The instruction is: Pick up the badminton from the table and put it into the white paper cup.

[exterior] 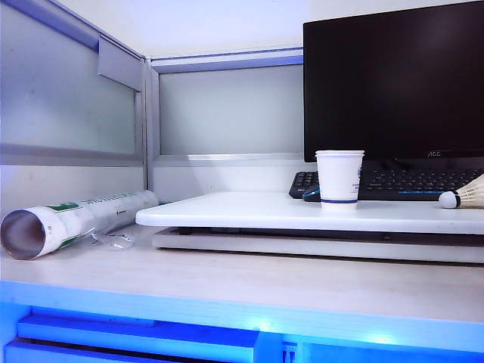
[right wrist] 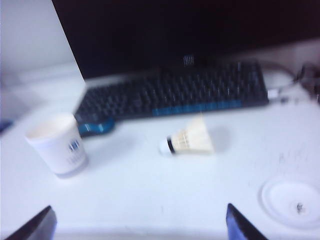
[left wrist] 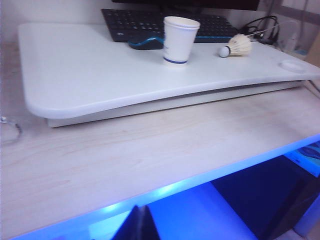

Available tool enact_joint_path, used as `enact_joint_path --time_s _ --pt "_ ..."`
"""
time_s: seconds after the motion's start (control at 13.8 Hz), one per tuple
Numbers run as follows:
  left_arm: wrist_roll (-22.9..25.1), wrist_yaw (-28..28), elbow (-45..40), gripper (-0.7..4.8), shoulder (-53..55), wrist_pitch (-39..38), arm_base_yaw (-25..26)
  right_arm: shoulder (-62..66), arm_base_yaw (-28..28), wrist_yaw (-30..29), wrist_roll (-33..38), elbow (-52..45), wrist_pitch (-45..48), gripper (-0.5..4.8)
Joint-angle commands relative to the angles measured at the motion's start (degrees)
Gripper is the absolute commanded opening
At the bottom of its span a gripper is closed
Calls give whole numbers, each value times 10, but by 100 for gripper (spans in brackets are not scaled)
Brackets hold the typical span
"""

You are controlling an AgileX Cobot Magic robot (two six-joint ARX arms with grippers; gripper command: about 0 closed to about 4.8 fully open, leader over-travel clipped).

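A: Exterior view, left to right: white paper cup (exterior: pixel 339 177) upright, mouth up, ready to receive; badminton (exterior: pixel 463 196) lying on its side, both on the table (exterior: pixel 249 212).

B: Grippers? Right gripper (right wrist: pixel 140 222): jaws spread wide in front of the badminton (right wrist: pixel 187 139), holding nothing. Left gripper: shut, holding nothing.

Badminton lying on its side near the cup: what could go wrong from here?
1. The badminton lies tipped over on the table, cork toward the white paper cup; a pinch on the feathers might crush them or roll it away.
2. The cup stands upright, empty and light, so a brush from the open right gripper could topple it.
3. The keyboard close behind leaves little room.
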Motion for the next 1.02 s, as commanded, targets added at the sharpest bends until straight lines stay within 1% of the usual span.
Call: enact_joint_path --time_s 0.07,0.15,0.22,0.29,0.44,0.51,0.58,0.65,0.73,1.02 --pt "-2 21 1 -5 0 -14 0 209 0 -1 -18 48 122 459" --pt "-2 21 1 -5 0 -14 0 310 0 -5 -25 89 157 459" --pt "-2 21 1 -5 0 -14 0 466 -5 -5 -37 167 202 459" --pt "-2 21 1 -5 0 -14 0 611 -34 -33 -41 259 209 459" --pt "-2 21 1 -5 0 -14 0 678 -64 -57 -40 304 214 459" --pt "-2 21 1 -5 0 -14 0 725 -90 -89 -30 338 218 459" --pt "-2 21 1 -5 0 -14 0 785 -128 -148 -23 387 218 459" --pt "-2 21 1 -5 0 -14 0 807 -136 -183 -23 405 217 459" --pt "-2 21 1 -5 0 -14 0 824 -142 -205 -21 417 217 458" --pt "-2 21 1 -5 0 -14 0 868 -152 -257 9 441 217 458"
